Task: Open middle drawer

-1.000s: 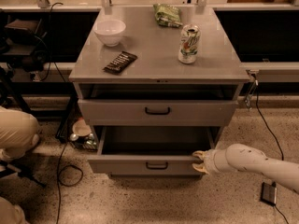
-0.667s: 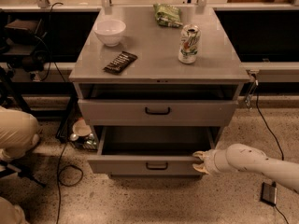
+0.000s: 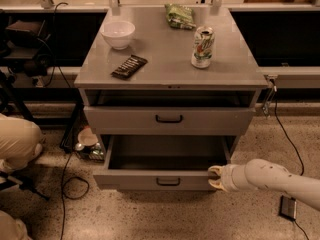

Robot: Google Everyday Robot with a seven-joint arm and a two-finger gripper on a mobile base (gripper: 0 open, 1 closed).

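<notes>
The middle drawer [image 3: 135, 180] is a grey metal drawer with a low front panel and a small black bar handle [image 3: 168, 182]. It stands pulled well out below the top drawer [image 3: 125, 119], and its deep tray shows no contents. My gripper [image 3: 215, 178], at the end of a white arm reaching in from the right, is at the right end of the middle drawer's front panel, touching or almost touching it. The lowest drawer is hidden beneath the pulled-out one.
On the cabinet top [image 3: 165, 69] stand a white bowl [image 3: 118, 33], a dark flat bar [image 3: 129, 66], a soda can [image 3: 202, 46] and a green bag [image 3: 180, 15]. Cables and clutter [image 3: 87, 144] lie left of the cabinet. A person's knee [image 3: 17, 141] is at far left.
</notes>
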